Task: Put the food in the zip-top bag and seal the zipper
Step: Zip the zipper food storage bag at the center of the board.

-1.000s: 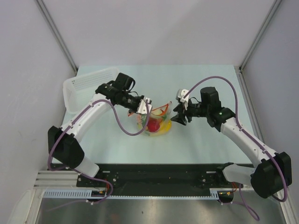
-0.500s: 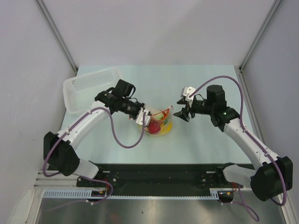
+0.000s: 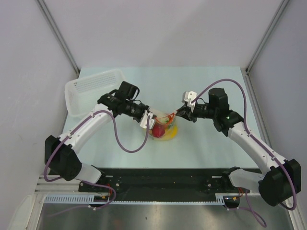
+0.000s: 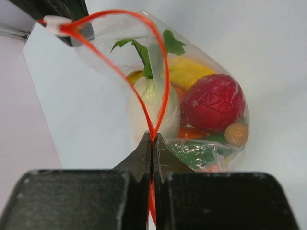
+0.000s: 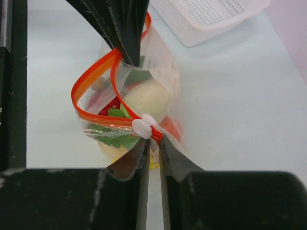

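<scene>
The clear zip-top bag point(image 3: 163, 128) stands on the table between my grippers, mouth open in a loop. Inside it I see a red fruit point(image 4: 212, 103), a white radish point(image 4: 151, 110), yellow banana point(image 4: 189, 72), an orange point(image 4: 236, 134) and a green pepper point(image 4: 199, 153). My left gripper point(image 3: 147, 119) is shut on the zipper point(image 4: 160, 86) at the bag's left end. My right gripper point(image 3: 181, 113) is shut on the zipper's other end point(image 5: 156, 134), right beside the white slider point(image 5: 142, 128). The left gripper's fingers point(image 5: 122, 28) show at the top of the right wrist view.
A white ribbed tray point(image 3: 91, 88) sits at the table's back left, behind the left arm; it also shows in the right wrist view point(image 5: 206, 17). The black rail of the arm bases point(image 3: 163, 177) runs along the near edge.
My right gripper, open at the bag's right end before, has closed on the zipper by the slider. The left gripper kept its hold.
</scene>
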Controlling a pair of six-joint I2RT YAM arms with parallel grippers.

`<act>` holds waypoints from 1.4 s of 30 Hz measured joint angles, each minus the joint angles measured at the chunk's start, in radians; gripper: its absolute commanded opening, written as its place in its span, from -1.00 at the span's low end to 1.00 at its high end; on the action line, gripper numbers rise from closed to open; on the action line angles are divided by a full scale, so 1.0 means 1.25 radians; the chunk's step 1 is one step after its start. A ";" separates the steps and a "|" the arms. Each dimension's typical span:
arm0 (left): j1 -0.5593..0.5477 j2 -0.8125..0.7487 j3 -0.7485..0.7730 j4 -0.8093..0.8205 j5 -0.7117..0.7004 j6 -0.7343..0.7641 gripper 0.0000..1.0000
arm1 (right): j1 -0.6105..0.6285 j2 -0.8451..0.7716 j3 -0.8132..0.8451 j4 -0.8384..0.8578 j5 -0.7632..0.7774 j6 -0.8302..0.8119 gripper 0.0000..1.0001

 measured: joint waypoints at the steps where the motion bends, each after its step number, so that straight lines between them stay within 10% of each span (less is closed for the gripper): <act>1: 0.000 0.000 0.000 0.002 -0.003 -0.004 -1.00 | 0.003 0.000 0.000 -0.001 0.000 -0.003 -0.93; 5: 0.001 0.001 0.000 0.021 -0.010 -0.022 -0.82 | 0.018 0.000 0.000 -0.013 -0.002 -0.015 -1.00; 10: 0.005 0.001 -0.001 0.096 -0.013 -0.129 0.11 | 0.022 -0.007 0.000 -0.027 0.000 -0.020 -1.00; 18: 0.036 -0.001 0.090 0.164 -0.005 -0.425 0.56 | 0.022 -0.038 0.000 -0.037 0.027 -0.019 -1.00; 26: -0.022 -0.010 0.165 0.208 0.007 -0.624 0.53 | 0.016 -0.054 -0.005 -0.030 0.082 0.038 -1.00; 42: -0.131 0.166 0.268 0.119 0.010 -0.624 -0.03 | 0.037 -0.103 -0.016 -0.025 0.117 0.041 -1.00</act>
